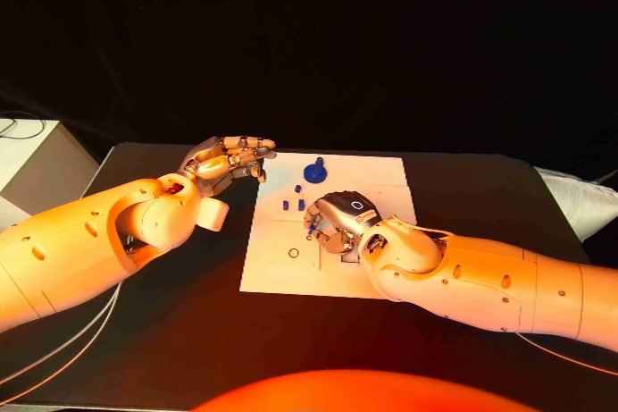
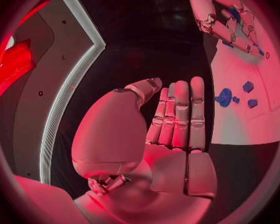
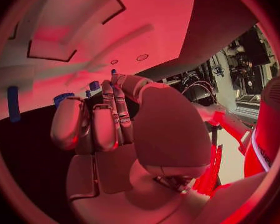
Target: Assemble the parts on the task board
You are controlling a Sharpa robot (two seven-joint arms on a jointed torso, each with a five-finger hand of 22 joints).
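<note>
Two hands work over the black table [image 1: 154, 340], where the white task board [image 1: 277, 269] lies in the middle. The right hand [image 1: 340, 217] hangs low over the board's centre, palm down, its fingers curled in close together; in the right wrist view the same hand [image 3: 109, 124] shows its fingers bent inward, but whether they pinch a part I cannot tell. Several small blue parts lie on the board just beside this hand: a round blue part with a stem [image 1: 314, 172] sits toward the board's far edge, beyond the fingertips, and a few short blue pegs [image 1: 299, 197] stand in a loose group between that round part and the hand, close to its fingers on the side facing the left arm. A small dark ring [image 1: 294, 253] lies on the board nearer the robot, a little apart from the right hand. The left hand [image 1: 232, 158] is held off the board's far left corner, over the table, clear of every part; in the left wrist view its fingers [image 2: 180, 114] are straight and pressed side by side, holding nothing, with the board and the round part [image 2: 224, 97] off to one side of them.
</note>
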